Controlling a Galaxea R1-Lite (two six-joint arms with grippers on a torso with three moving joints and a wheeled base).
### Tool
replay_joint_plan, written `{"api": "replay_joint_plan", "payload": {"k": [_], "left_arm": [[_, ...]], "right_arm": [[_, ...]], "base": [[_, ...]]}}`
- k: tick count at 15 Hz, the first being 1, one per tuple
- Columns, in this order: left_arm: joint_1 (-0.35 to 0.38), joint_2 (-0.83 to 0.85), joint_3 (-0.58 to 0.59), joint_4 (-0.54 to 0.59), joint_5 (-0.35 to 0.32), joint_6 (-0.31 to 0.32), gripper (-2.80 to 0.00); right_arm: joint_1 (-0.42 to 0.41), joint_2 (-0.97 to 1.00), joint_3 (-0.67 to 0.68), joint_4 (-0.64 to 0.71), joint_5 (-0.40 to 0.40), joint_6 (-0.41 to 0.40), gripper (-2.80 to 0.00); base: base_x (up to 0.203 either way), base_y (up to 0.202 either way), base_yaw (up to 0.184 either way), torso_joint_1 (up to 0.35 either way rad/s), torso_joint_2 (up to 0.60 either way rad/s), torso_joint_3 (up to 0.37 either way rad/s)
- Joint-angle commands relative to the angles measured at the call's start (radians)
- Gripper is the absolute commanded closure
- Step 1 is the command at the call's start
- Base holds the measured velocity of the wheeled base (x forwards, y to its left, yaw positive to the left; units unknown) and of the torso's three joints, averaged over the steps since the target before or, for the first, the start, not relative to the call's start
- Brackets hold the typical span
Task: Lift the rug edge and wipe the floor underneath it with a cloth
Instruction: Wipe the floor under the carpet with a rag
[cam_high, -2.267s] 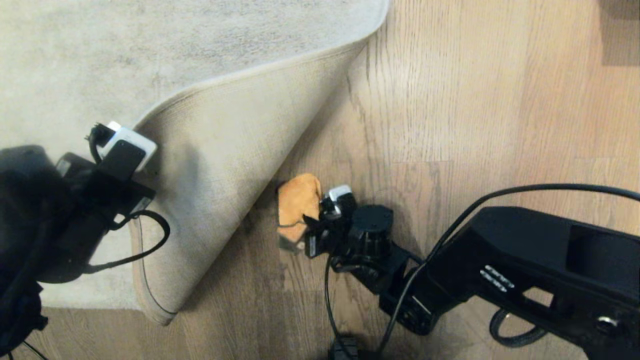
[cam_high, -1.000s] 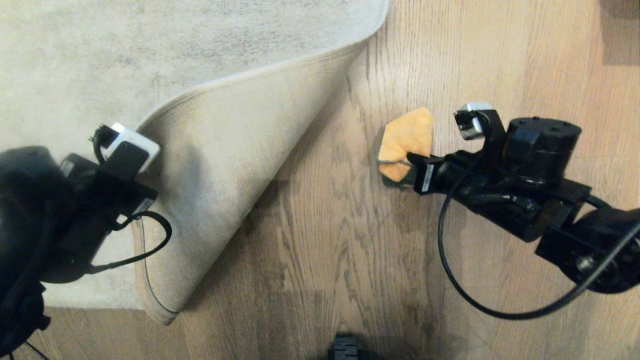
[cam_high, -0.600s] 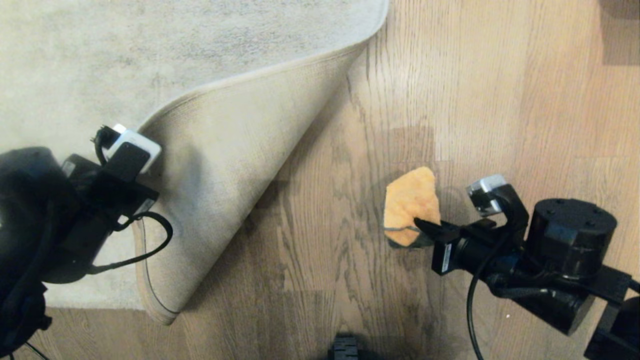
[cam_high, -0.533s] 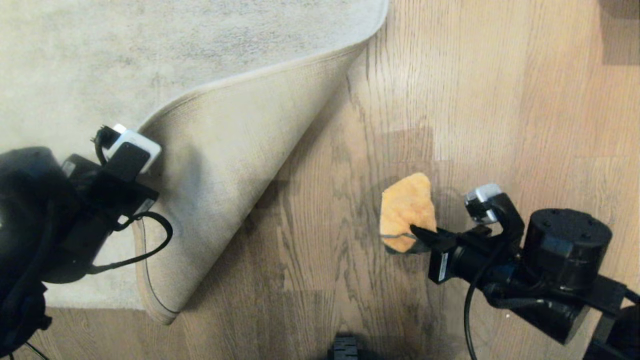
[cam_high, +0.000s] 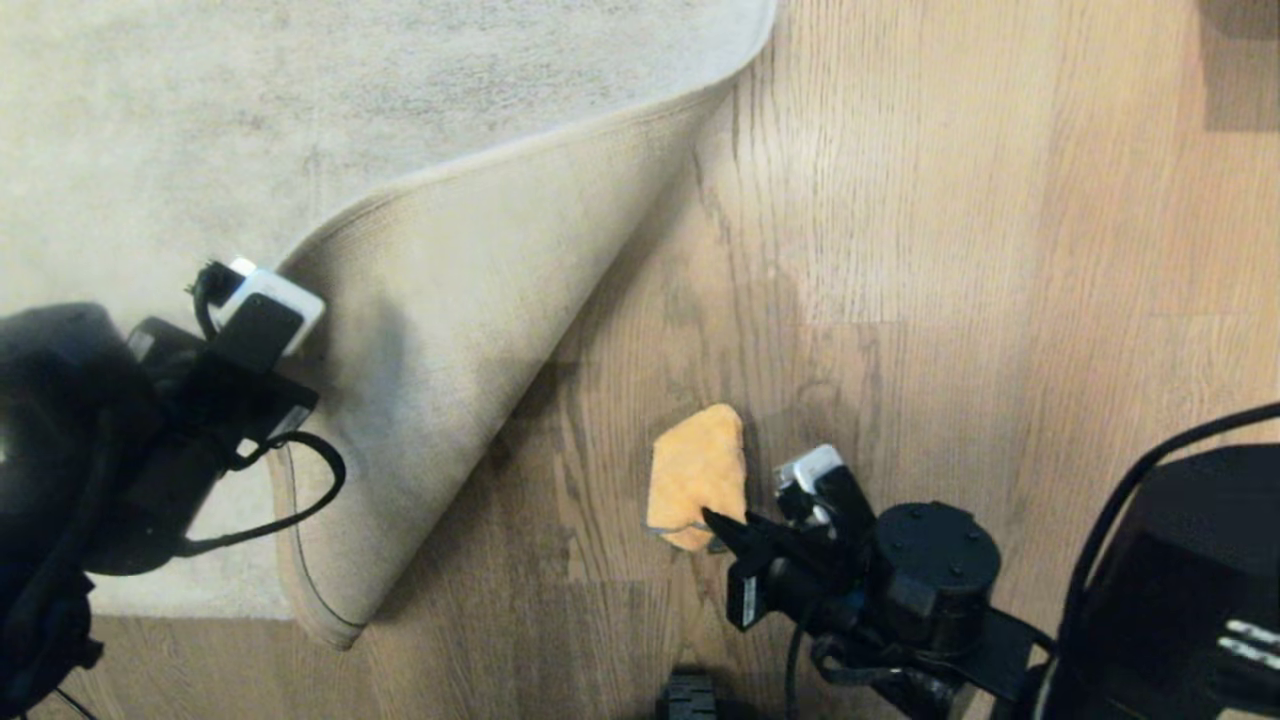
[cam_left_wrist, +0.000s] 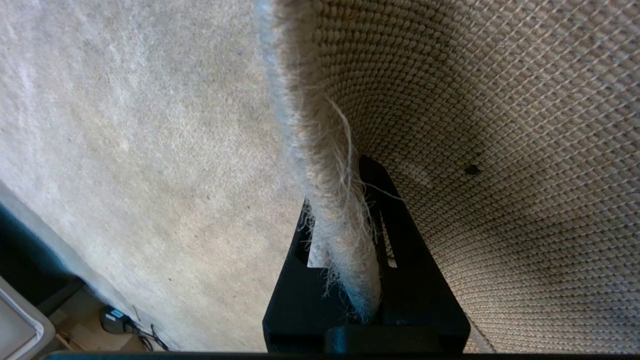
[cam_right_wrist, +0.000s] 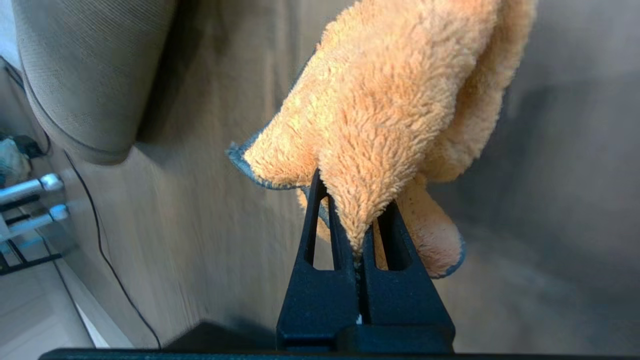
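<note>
Right pincer grips the fuzzy orange-tan cloth against the brown wood-grain plank floor, near the folded-back rug; left pincer clamps the pale grey-beige rug edge, beige woven backing upturned

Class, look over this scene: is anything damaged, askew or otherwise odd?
Loose threads fray from the rug edge where the left gripper pinches it, folded back with its woven backing up. Nothing else stands out.

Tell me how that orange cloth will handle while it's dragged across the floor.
The cloth looks floppy: it droops in folds from the right end effector. Its fuzzy pile probably drags rather than slides. Likely light, since a thin pinch holds it.
</note>
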Motion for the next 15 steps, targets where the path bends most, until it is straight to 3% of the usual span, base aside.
{"api": "replay_joint_plan", "payload": {"k": [1,4,9,15], "left_arm": [[0.000,0.001,0.013,-0.006,0.003,0.004,0.00],[0.000,-0.003,0.019,-0.006,0.005,0.004,0.00],[0.002,-0.013,0.037,-0.006,0.006,0.004,0.00],[0.002,-0.013,0.042,-0.006,0.006,0.004,0.00]], "right_arm": [[0.010,0.118,-0.109,-0.026,0.000,0.000,0.00],[0.010,0.150,-0.231,0.038,0.001,0.000,0.00],[0.005,0.157,-0.501,0.256,-0.001,0.000,0.00],[-0.078,0.119,-0.689,0.444,-0.002,0.000,0.00]], "base": [[0.000,0.000,0.000,0.000,0.00,0.000],[0.000,0.000,0.000,0.000,0.00,0.000],[0.000,0.000,0.000,0.000,0.00,0.000],[0.000,0.000,0.000,0.000,0.00,0.000]]}}
